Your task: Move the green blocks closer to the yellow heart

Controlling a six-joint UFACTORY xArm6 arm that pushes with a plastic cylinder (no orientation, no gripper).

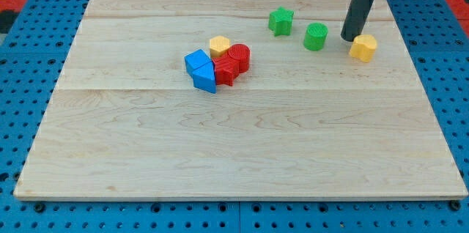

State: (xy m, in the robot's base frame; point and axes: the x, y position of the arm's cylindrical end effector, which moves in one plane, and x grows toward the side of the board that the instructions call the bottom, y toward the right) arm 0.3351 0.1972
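Your rod had no hand to open or hold, and my tip sat just beside the yellow heart in the upper right, so you risked nudging it away from the green star and green cylinder.

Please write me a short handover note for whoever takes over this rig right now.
My tip: down on the board, just to the view's left of the yellow heart, between it and the green round block.
Green star: further toward the view's left, slightly higher.
Cluster mid-board: yellow block, red blocks, blue blocks; not involved.
Done: green round block sits fairly near the heart.
Left: bring the green star closer, tighten both.
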